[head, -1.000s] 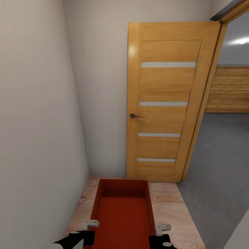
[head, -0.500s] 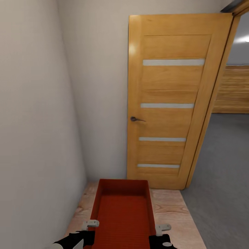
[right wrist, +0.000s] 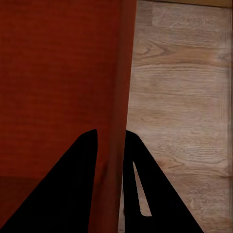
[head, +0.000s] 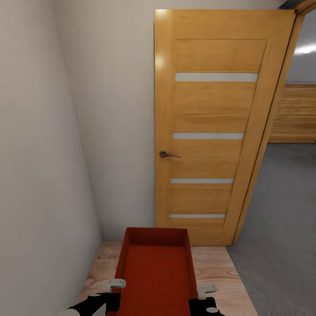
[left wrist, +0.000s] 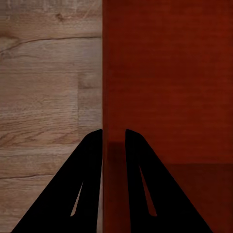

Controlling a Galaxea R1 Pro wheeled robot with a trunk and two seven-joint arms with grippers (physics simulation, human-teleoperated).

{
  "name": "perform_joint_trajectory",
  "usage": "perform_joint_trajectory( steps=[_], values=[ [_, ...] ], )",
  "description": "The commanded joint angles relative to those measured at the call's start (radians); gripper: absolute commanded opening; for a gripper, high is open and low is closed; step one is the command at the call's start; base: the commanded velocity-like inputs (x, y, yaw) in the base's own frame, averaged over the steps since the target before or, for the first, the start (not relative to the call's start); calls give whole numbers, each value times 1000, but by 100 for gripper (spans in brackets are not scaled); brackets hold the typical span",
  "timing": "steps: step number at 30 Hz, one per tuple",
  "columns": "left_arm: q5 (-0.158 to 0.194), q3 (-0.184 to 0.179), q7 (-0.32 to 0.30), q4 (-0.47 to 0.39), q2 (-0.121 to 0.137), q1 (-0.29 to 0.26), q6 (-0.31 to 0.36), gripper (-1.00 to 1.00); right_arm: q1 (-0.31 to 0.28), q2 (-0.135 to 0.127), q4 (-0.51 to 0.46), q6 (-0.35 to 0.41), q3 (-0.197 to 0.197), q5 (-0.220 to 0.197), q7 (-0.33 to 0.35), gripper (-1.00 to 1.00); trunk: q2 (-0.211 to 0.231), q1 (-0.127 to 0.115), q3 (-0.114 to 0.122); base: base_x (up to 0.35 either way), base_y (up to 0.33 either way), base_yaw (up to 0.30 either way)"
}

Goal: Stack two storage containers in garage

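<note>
Both grippers, left gripper (left wrist: 114,138) and right gripper (right wrist: 109,138), stay clenched on the container (head: 156,272); the door (head: 210,127) at 12 o'clock is closer, garage floor (head: 281,210) at 2 o'clock.

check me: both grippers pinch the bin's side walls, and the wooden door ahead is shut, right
Not quite. The door is open: the head view shows grey floor past its right edge. The rest holds: the left gripper and right gripper each pinch a wall of the bin.
</note>
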Motion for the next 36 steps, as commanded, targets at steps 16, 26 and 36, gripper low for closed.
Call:
perform_joint_trajectory(
  steps=[16, 26, 36],
  values=[
    [-8, -4, 9, -2, 3, -1, 4, -100, -1, -16, 3, -6, 10, -18, -5, -100, -1, 0, -1, 6, 0, -283],
    [-8, -5, 9, -2, 3, -1, 5, -100, -1, -16, 3, -5, 10, -19, -3, -100, -1, 0, -1, 0, 0, -264],
    [-8, -4, 12, -2, 3, -1, 5, -100, -1, -18, 3, -6, 10, -19, -3, -100, -1, 0, -1, 0, 0, -28]
  ],
)
